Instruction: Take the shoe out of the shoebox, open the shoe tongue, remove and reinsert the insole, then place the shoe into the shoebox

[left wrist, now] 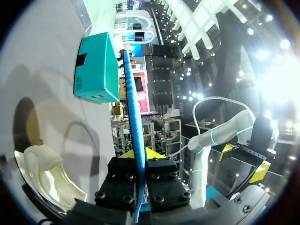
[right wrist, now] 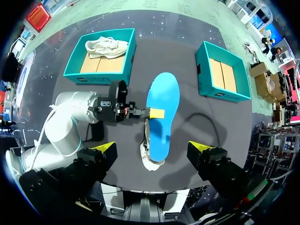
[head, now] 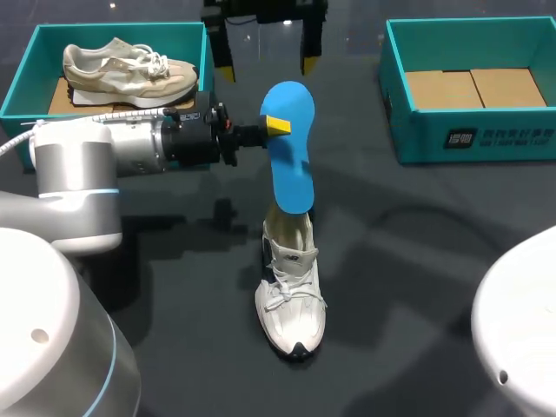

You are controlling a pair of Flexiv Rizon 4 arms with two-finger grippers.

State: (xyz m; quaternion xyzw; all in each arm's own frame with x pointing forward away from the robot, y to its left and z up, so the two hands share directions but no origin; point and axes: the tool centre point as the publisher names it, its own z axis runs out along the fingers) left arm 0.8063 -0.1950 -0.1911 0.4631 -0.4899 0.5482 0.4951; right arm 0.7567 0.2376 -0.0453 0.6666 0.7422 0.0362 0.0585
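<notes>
A blue insole [head: 291, 148] stands almost upright over the middle of the table, and my left gripper [head: 278, 124] is shut on its edge from the left. Its lower end hangs at the opening of the white shoe [head: 291, 295], which stands on the table with its toe toward me. In the left wrist view the insole [left wrist: 132, 117] runs edge-on between the yellow tips, with the shoe [left wrist: 47, 173] below. My right gripper [head: 265, 56] hangs open behind the insole, holding nothing. From the right wrist view the insole [right wrist: 161, 112] and the shoe [right wrist: 151, 161] lie straight ahead of the right gripper [right wrist: 152, 147].
A teal shoebox [head: 26, 69] at the back left holds a second, beige shoe [head: 130, 69]. Another teal shoebox [head: 486, 135] at the back right shows only its cardboard floor. My left arm [head: 95, 156] stretches across the left side of the table.
</notes>
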